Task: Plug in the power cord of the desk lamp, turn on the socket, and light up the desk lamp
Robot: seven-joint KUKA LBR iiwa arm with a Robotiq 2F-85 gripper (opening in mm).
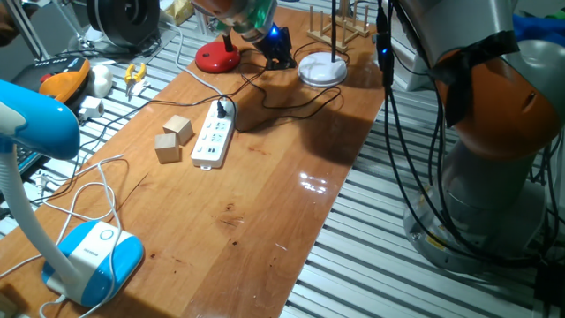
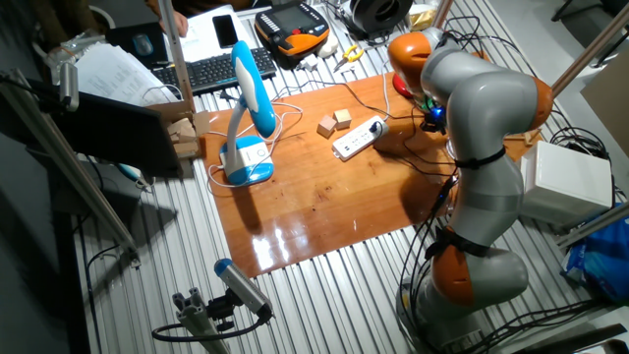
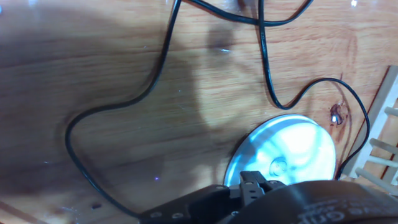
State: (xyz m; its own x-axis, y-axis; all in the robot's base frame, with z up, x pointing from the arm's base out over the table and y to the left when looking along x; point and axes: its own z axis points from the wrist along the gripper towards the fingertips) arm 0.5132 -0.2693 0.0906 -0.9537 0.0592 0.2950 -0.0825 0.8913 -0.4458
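Note:
The white power strip (image 1: 212,141) lies on the wooden table (image 1: 265,221), also seen in the other fixed view (image 2: 356,138). A small black plug (image 1: 225,109) sits in its far end. The black power cord (image 1: 291,108) loops from it towards the white round lamp base (image 1: 321,69). In the hand view the cord (image 3: 168,56) curls over the wood beside that base (image 3: 292,149). My gripper (image 1: 280,60) hangs low just left of the base with its dark fingers together and nothing in them. Its fingertips are visible in the hand view.
Two tan wooden blocks (image 1: 173,137) lie left of the strip. A blue and white desk lamp (image 1: 88,256) with a white cable stands at the near left. A red round object (image 1: 217,58) and a wooden rack (image 1: 340,22) stand at the far edge.

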